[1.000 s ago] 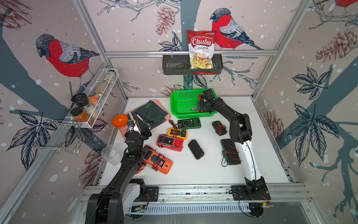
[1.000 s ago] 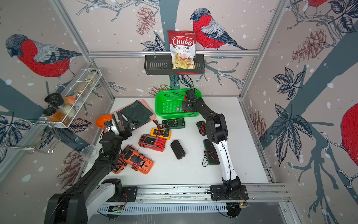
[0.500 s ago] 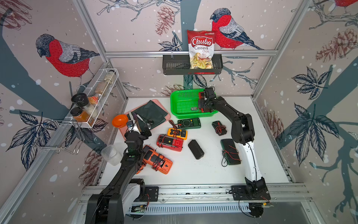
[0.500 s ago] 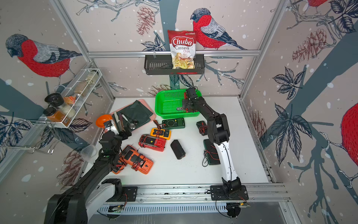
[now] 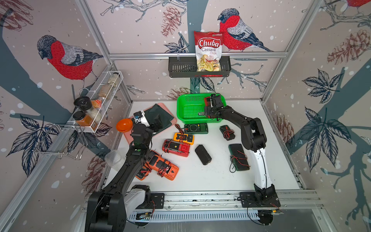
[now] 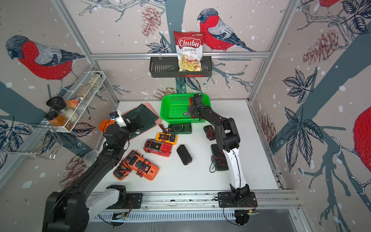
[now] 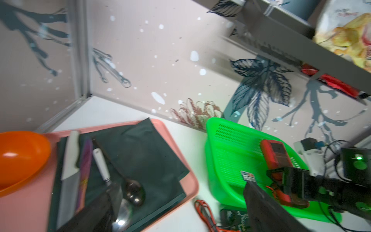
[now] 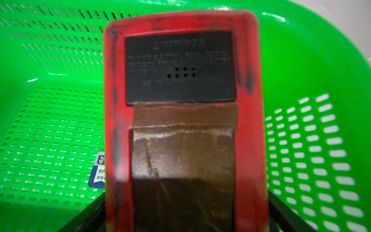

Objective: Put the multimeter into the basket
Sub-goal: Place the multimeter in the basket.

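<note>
Where the right jaws hang: over the basket, spread wide.
Multimeter: red, between the right jaws, ungripped, resting inside the basket.
Left jaws: wide open, empty.

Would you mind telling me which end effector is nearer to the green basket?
Right. The right end effector is over the basket, a red multimeter between its jaws. The left end effector hangs open above the pink tray, beside the basket and apart from it.

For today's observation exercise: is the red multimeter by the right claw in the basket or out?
In: the red multimeter is ringed by the basket walls.
</note>
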`<action>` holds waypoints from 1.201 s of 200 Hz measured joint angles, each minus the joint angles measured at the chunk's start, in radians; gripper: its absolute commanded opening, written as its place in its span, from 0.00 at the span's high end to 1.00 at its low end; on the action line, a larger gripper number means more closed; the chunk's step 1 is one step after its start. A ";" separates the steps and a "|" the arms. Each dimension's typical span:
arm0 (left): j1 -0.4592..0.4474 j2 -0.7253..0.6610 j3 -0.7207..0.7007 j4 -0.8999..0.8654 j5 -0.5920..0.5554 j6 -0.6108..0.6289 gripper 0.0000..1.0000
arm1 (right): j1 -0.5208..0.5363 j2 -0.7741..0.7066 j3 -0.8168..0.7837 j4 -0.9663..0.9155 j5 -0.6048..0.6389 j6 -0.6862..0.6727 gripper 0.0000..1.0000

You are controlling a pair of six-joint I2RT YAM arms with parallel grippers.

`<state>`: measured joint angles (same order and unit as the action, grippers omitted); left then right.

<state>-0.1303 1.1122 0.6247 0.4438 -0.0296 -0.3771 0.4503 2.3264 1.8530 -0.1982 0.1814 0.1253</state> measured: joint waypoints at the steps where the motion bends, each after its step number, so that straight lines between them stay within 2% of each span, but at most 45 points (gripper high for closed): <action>1: -0.006 0.010 0.010 0.000 0.003 -0.002 0.02 | 0.000 -0.002 -0.003 0.004 0.001 0.000 0.00; 44: -0.084 0.328 0.298 -0.005 0.126 -0.079 0.04 | -0.001 -0.040 -0.086 0.085 -0.003 -0.017 0.00; 83: -0.158 0.653 0.605 -0.013 0.271 -0.123 0.20 | -0.009 -0.048 -0.109 0.100 -0.006 -0.016 0.00; 123: -0.202 0.974 0.935 -0.035 0.430 -0.178 0.30 | -0.008 -0.048 -0.111 0.119 -0.020 -0.009 0.00; 142: -0.219 1.080 1.064 -0.052 0.472 -0.195 0.33 | -0.006 -0.048 -0.111 0.128 -0.026 0.005 0.00; 207: -0.255 1.392 1.489 -0.200 0.565 -0.198 0.32 | -0.006 -0.048 -0.111 0.137 -0.037 0.005 0.00; 240: -0.271 1.507 1.639 -0.279 0.584 -0.199 0.32 | -0.004 -0.048 -0.111 0.137 -0.048 0.008 0.00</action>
<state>-0.4011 2.6190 2.2635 0.1650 0.5545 -0.5762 0.4465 2.2784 1.7424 -0.0616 0.1337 0.1337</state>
